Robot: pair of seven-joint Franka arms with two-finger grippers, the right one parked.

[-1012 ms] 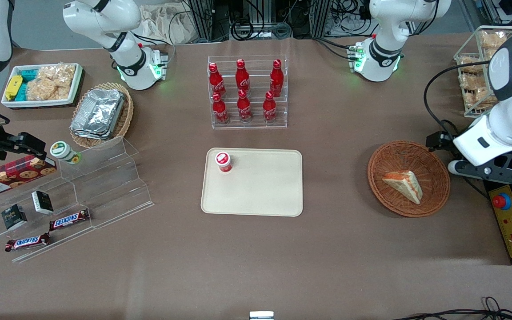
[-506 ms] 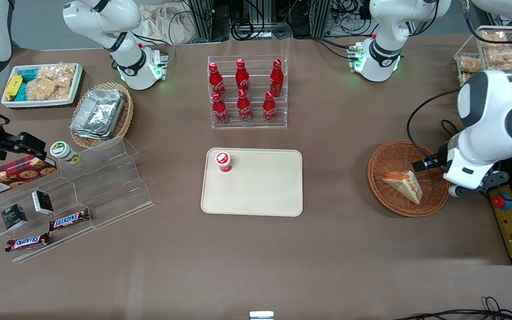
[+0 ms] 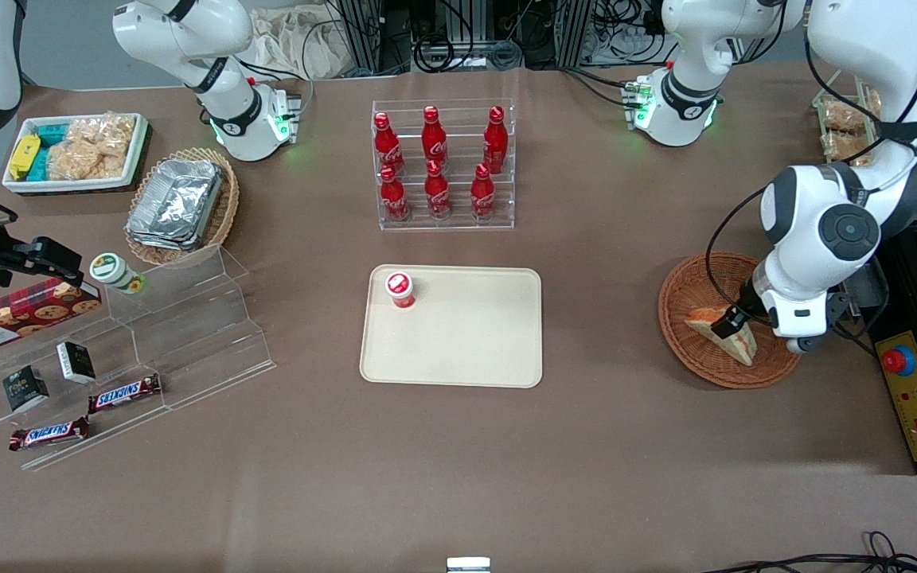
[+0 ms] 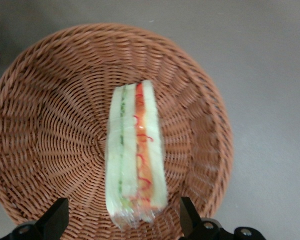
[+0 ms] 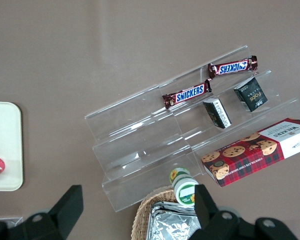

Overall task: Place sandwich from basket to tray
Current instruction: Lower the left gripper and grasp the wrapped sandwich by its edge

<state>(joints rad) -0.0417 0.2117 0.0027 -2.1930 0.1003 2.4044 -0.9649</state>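
Observation:
The sandwich (image 3: 739, 344) lies in the round reddish-brown woven basket (image 3: 672, 306) toward the working arm's end of the table, a pale wedge with orange and green filling. My left gripper (image 3: 730, 321) hangs right over it. In the left wrist view the sandwich (image 4: 136, 150) lies along the basket's (image 4: 50, 100) floor. The gripper (image 4: 122, 220) is open, with one black finger (image 4: 57, 219) on each side of the sandwich's near end and not touching it. The beige tray (image 3: 466, 342) lies at the table's middle.
A small red-capped cup (image 3: 400, 289) stands on the tray's corner. An acrylic rack of red bottles (image 3: 442, 167) stands farther from the camera than the tray. A yellow control box with a red button (image 3: 912, 390) sits beside the basket. Stepped acrylic shelves (image 3: 188, 318) with snacks lie toward the parked arm's end.
The left arm has come down over the basket, lowering the open gripper toward the sandwich. The sandwich and basket have not moved.

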